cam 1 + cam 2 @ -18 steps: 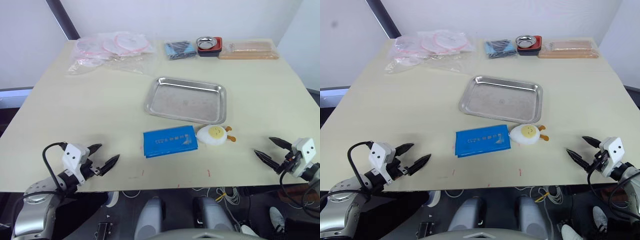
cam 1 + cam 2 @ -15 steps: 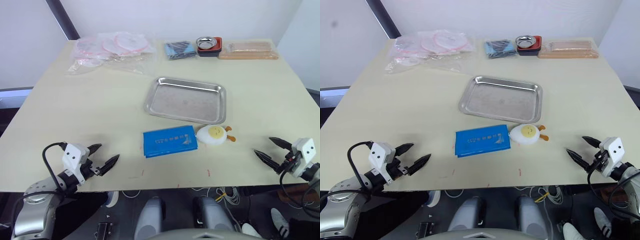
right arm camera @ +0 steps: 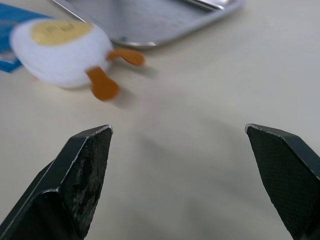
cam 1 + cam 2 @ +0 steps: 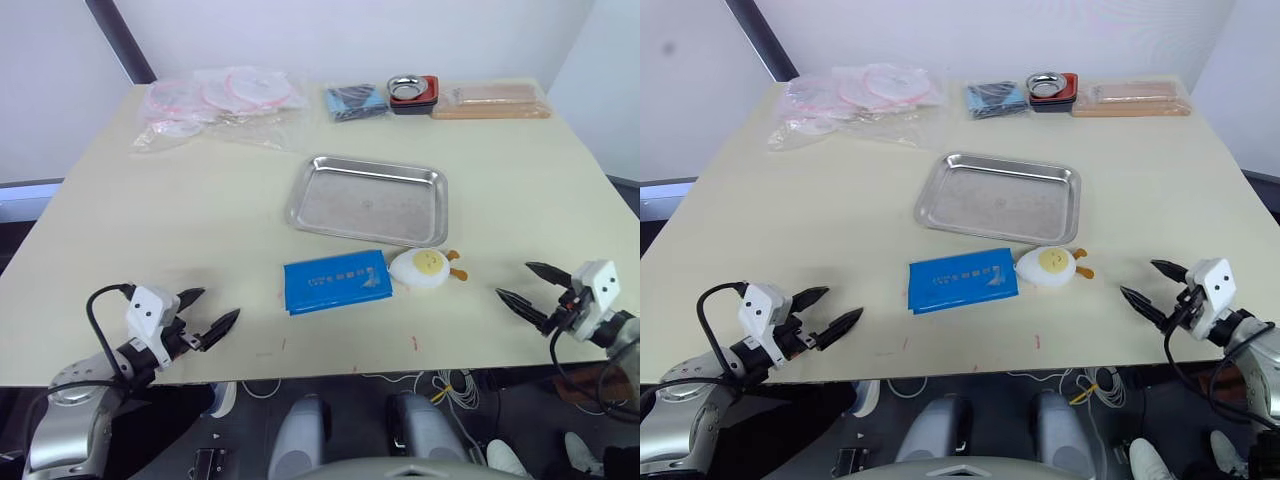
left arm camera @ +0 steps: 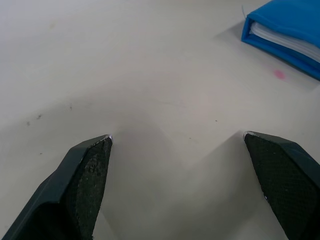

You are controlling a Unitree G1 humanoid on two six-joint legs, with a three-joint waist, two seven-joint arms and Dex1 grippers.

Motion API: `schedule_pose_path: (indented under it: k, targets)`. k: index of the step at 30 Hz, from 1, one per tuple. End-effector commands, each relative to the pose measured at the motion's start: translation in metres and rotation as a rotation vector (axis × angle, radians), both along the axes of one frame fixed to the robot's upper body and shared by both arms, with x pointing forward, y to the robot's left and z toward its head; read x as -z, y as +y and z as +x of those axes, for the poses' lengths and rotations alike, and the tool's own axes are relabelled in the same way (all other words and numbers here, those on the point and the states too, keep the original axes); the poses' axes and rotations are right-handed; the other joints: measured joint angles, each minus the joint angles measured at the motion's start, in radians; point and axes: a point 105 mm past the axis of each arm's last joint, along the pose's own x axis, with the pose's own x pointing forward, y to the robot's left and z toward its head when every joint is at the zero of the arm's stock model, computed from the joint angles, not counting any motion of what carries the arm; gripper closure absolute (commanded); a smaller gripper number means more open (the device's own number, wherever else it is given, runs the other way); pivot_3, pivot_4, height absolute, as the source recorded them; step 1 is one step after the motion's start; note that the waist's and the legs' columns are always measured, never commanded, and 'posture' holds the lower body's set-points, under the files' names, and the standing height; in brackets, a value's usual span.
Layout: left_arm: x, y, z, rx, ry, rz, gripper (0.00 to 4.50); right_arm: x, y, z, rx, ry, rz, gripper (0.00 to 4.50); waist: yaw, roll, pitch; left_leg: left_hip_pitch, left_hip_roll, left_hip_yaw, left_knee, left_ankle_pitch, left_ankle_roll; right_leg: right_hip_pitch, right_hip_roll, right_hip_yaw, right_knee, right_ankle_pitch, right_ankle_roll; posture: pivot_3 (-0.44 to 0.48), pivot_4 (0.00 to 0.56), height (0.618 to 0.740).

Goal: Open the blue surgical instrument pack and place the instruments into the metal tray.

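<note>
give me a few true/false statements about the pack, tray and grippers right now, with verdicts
1. The blue surgical instrument pack lies closed on the table. True.
2. The metal tray already holds instruments. False: it is empty.
3. The left gripper is shut on the pack. False: it is open, apart from the pack.
4. The right gripper is open and holds nothing. True.
5. A white and yellow egg toy lies beside the pack, near the tray's front rim. True.
</note>
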Motion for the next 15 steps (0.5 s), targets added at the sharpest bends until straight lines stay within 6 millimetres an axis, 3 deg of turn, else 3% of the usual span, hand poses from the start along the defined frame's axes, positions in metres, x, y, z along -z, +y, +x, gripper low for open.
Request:
schedule_pose_path:
  k: [1,4,5,7,11,14,15]
  targets:
    - [-0.017,-0.003,0.004,0.039,-0.056,0.016,0.00,-0.023,0.022,0.001,-0.087,-0.049,0.015,0.03,0.001,0.000,0.000,0.000,0.000,0.000,0.000,0.000,0.000,0.000,0.000,0.000,0.000,0.000,0.000,0.000,0.150,0.740]
    - [-0.021,-0.006,0.007,0.067,-0.074,0.024,0.00,-0.034,0.040,0.000,-0.154,-0.050,0.033,0.03,0.001,-0.001,0.000,0.000,0.000,0.000,0.000,0.000,0.000,0.000,0.000,0.000,0.000,0.000,0.000,0.000,0.150,0.740]
    - [-0.022,-0.008,0.008,0.078,-0.079,0.028,0.00,-0.036,0.047,-0.002,-0.177,-0.045,0.038,0.42,0.001,-0.001,0.001,0.000,0.000,0.000,0.000,0.000,0.000,0.000,0.000,0.000,0.000,0.000,0.000,0.000,0.150,0.740]
    - [-0.023,-0.013,0.009,0.112,-0.082,0.032,0.00,-0.038,0.061,-0.006,-0.229,-0.026,0.047,0.79,0.001,-0.001,0.001,0.000,0.000,0.000,0.000,0.000,0.000,0.000,0.000,0.000,0.000,0.000,0.000,0.000,0.150,0.740]
    - [-0.024,-0.021,0.010,0.163,-0.085,0.013,1.27,-0.038,0.083,-0.014,-0.293,0.001,0.074,2.72,0.001,-0.002,0.001,-0.001,0.000,0.000,0.000,0.000,0.000,-0.001,0.000,0.000,0.000,0.000,0.000,0.000,0.150,0.740]
    - [-0.024,-0.028,0.011,0.202,-0.079,0.008,2.73,-0.035,0.097,-0.020,-0.337,0.032,0.087,4.23,0.001,-0.004,0.002,-0.001,0.000,0.000,0.000,0.000,0.000,-0.001,0.000,0.000,0.000,0.000,0.000,0.000,0.150,0.740]
    - [-0.024,-0.030,0.011,0.220,-0.075,0.007,3.24,-0.034,0.102,-0.022,-0.350,0.042,0.093,4.50,0.001,-0.005,0.002,-0.001,0.000,0.000,0.000,0.000,0.000,-0.001,0.000,0.000,0.000,0.000,0.000,0.000,0.150,0.740]
